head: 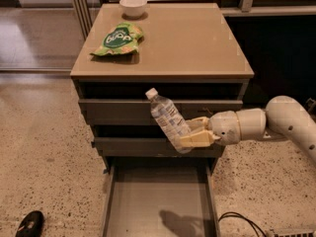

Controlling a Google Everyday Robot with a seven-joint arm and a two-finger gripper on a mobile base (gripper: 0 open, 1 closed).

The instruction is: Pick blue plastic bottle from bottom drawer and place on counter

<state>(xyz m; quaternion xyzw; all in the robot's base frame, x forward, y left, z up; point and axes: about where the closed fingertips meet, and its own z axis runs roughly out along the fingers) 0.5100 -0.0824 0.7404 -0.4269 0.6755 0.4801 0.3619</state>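
The blue plastic bottle [167, 117] is clear with a white cap and a speckled label. It hangs tilted in front of the two upper drawers, cap pointing up and left. My gripper [193, 132] reaches in from the right and is shut on the bottle's lower end. Below it the bottom drawer [133, 206] is pulled out, and only the arm's shadow lies on its grey floor. The tan counter [187, 43] tops the cabinet, above the bottle.
A green snack bag [118, 38] and a white bowl [133, 5] sit on the counter's back left. A black shoe [29, 223] rests on the terrazzo floor at the lower left. A black cable [242, 221] lies at the lower right.
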